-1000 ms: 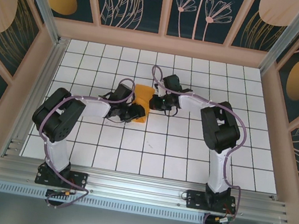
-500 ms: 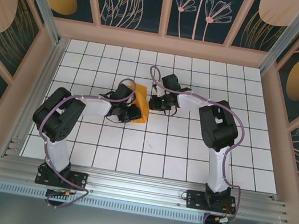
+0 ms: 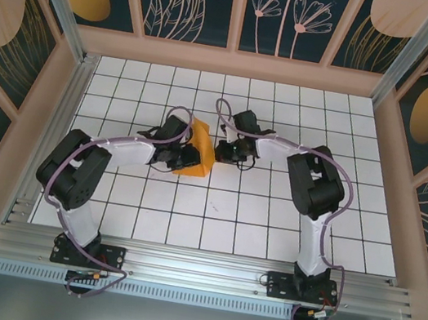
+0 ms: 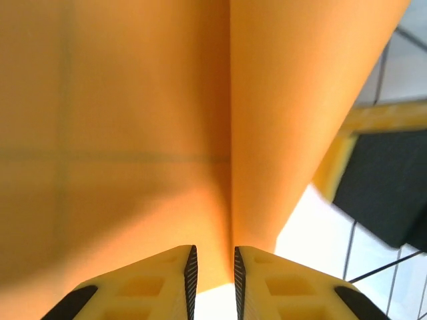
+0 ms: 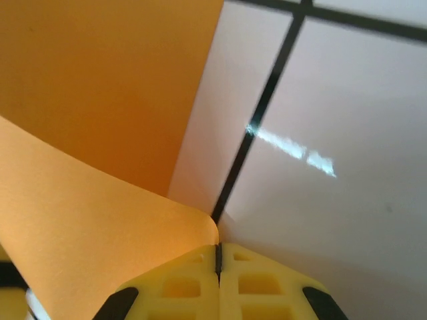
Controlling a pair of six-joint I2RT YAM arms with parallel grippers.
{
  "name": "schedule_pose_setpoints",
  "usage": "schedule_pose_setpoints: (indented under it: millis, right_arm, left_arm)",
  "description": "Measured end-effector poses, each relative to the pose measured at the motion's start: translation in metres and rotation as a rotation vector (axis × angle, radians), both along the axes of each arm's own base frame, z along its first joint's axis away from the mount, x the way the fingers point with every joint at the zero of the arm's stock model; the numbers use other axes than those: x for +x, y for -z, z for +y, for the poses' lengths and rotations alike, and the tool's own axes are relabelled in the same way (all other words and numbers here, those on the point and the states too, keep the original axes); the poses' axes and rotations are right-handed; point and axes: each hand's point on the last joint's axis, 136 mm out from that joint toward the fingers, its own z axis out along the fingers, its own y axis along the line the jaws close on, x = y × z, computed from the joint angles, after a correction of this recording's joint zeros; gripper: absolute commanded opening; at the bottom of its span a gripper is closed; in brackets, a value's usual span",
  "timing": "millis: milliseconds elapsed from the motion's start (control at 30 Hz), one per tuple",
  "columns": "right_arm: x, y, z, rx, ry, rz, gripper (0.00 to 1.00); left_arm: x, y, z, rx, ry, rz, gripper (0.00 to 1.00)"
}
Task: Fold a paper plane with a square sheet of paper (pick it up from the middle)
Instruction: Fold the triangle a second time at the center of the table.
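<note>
Starting nearest the bases, on the white gridded bench point(image 3: 211, 226): the left end effector point(image 3: 186, 156) is part open around a raised ridge of the paper point(image 3: 202, 150). Its wrist view has the orange fold running straight into the slim gap between the fingers. The paper sits mid-bench between the two arms, humped up rather than flat. Just beyond it, the right end effector point(image 3: 229, 149) is pinched tight on the paper's right edge, with a curled corner at its tips. My read: early days. The sheet looks gathered toward a first fold, but there's no pointed nose or wings yet, so nearly all the folding remains.
</note>
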Motion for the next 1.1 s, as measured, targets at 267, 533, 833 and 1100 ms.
schedule_pose_setpoints:
  millis: [267, 533, 833, 1100]
  right_arm:
    - [-0.045, -0.009, -0.013, -0.021, 0.039, 0.044, 0.02]
    - [-0.065, -0.019, 0.002, 0.001, 0.038, 0.05, 0.02]
    - [-0.04, -0.031, 0.022, 0.035, 0.021, -0.008, 0.01]
    - [-0.029, -0.019, 0.03, 0.012, -0.024, -0.029, 0.01]
  left_arm:
    - [-0.001, -0.004, 0.012, 0.011, -0.067, -0.024, 0.2]
    - [-0.01, 0.02, 0.04, 0.124, -0.158, 0.013, 0.15]
    - [-0.013, 0.037, 0.043, 0.152, -0.149, 0.052, 0.11]
    - [-0.013, 0.037, 0.041, 0.162, -0.111, 0.036, 0.08]
